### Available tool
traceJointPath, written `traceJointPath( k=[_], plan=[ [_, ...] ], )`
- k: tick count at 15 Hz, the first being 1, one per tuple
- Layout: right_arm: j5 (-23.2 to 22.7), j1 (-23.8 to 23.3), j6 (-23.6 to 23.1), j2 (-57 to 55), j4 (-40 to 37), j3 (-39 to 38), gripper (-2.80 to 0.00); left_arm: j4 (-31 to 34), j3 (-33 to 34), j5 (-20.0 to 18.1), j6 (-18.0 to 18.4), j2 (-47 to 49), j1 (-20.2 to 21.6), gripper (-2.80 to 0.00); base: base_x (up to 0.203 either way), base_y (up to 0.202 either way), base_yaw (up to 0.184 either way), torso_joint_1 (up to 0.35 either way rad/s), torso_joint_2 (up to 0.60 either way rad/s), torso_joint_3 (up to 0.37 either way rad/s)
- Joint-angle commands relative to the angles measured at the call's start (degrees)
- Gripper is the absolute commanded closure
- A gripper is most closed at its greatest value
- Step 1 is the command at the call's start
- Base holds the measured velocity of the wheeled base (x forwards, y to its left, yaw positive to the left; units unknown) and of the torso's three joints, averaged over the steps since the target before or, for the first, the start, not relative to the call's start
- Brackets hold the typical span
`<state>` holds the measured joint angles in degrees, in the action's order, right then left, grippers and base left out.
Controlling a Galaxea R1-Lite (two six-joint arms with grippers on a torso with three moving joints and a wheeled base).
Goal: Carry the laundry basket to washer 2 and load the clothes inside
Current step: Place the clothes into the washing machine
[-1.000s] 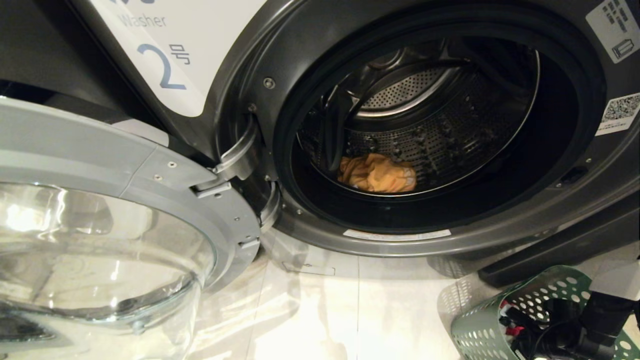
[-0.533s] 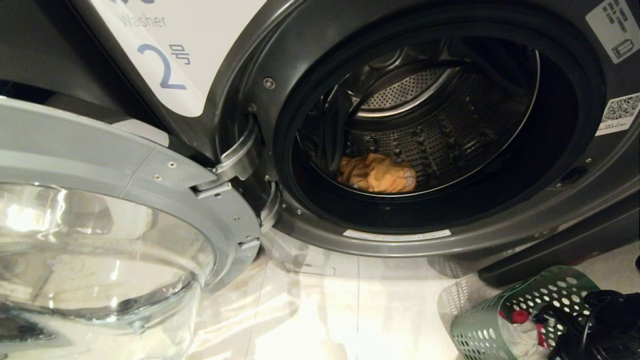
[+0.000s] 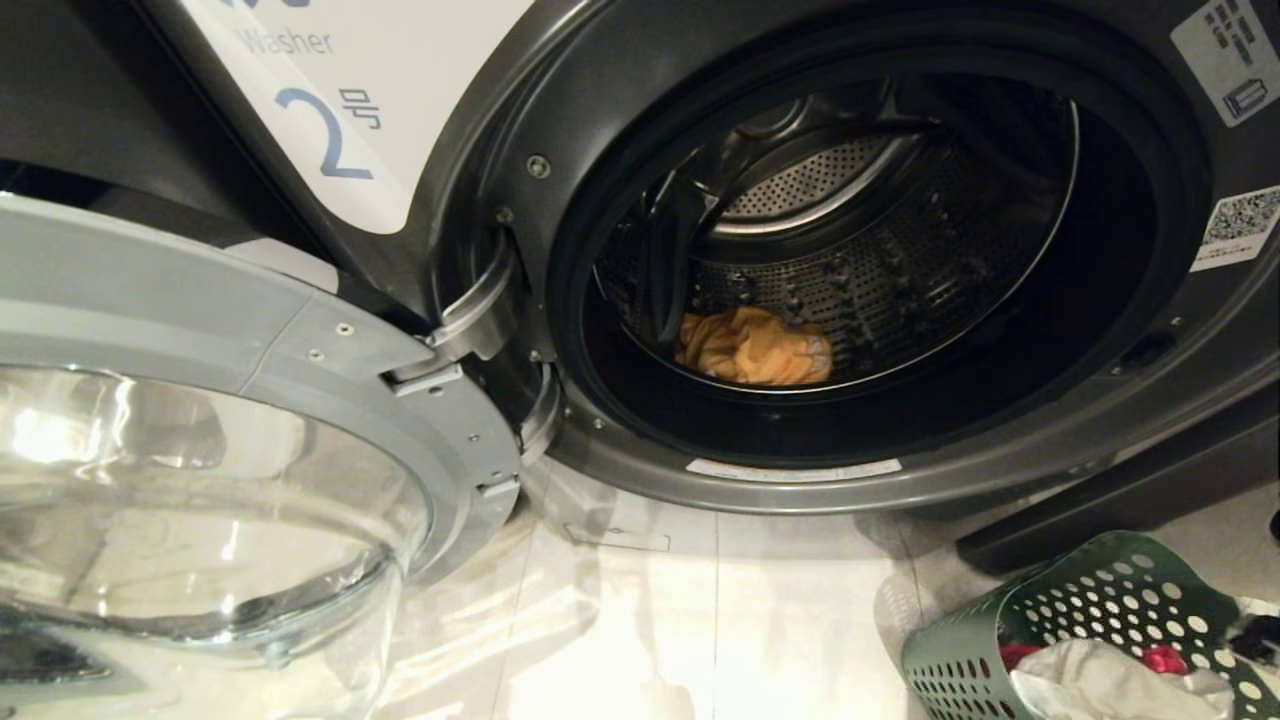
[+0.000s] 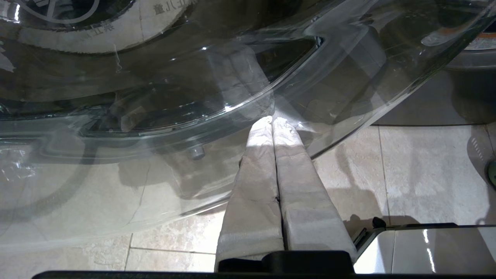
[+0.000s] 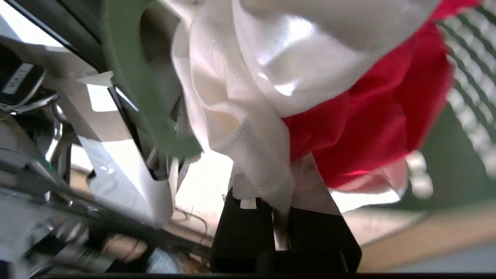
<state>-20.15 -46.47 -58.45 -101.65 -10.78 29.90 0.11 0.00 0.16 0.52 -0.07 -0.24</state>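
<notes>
Over basket, right end effector (image 5: 281, 186) pinches white shirt (image 5: 248, 89).

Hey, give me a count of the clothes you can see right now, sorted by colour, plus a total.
Yellow: 1, the yellow garment lying in the drum of washer 2.
White: 1, the white shirt in the laundry basket, pinched by the right gripper.
Red: 1, the red garment in the basket.
Total: 3
</notes>
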Motion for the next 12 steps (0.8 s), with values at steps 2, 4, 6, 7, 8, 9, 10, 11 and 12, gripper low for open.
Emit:
traceJointPath(
  k=[2, 4, 6, 7, 8, 9, 10, 11, 12],
  plan=[
    [-0.05, -4.76, -0.21, 17.37, -2.41, -2.62, 0.0, -0.02, 0.0, 0.02, 0.0, -0.01, -0.02, 0.0, 0.0, 0.0, 0.0, 0.0, 0.0, 0.0],
    [-2.03, -6.27, -0.26, 24.91, -3.16, -1.64, 0.0, 0.02, 0.0, 0.02, 0.0, 0.04, -0.02, 0.0, 0.0, 0.0, 0.0, 0.0, 0.0, 0.0],
    [-12.07, -4.35, -2.19, 29.51, -3.43, 2.26, 0.0, -0.01, 0.0, 0.02, 0.0, 0.01, -0.02, 0.0, 0.0, 0.0, 0.0, 0.0, 0.0, 0.0],
    [-15.59, -2.47, -3.95, 30.23, -3.46, 5.45, 0.0, -0.02, 0.0, 0.02, 0.0, -0.01, -0.02, 0.0, 0.0, 0.0, 0.0, 0.0, 0.0, 0.0],
    [-19.12, 0.05, -5.4, 30.7, -3.53, 8.82, 0.0, -0.02, 0.0, 0.02, 0.0, -0.01, -0.02, 0.0, 0.0, 0.0, 0.0, 0.0, 0.0, 0.0],
    [-22.09, 3.66, -5.99, 30.92, -3.58, 11.25, 0.0, 0.0, 0.0, 0.02, 0.0, 0.05, -0.02, 0.0, 0.0, 0.0, 0.0, 0.0, 0.0, 0.0],
    [-25.13, 7.12, -6.26, 30.88, -3.6, 13.4, 0.0, 0.07, 0.0, 0.02, 0.0, -0.01, -0.02, 0.0, 0.0, 0.0, 0.0, 0.0, 0.0, 0.0],
    [-28.11, 11.0, -6.38, 30.48, -3.63, 15.01, 0.0, 0.01, 0.0, 0.02, 0.0, -0.01, 0.0, 0.0, 0.0, 0.0, 0.0, 0.0, 0.0, 0.0],
    [-30.36, 14.98, -6.42, 29.85, -3.64, 16.3, 0.0, -0.02, 0.0, 0.02, 0.0, 0.03, -0.02, 0.0, 0.0, 0.0, 0.0, 0.0, 0.0, 0.0]
  ],
)
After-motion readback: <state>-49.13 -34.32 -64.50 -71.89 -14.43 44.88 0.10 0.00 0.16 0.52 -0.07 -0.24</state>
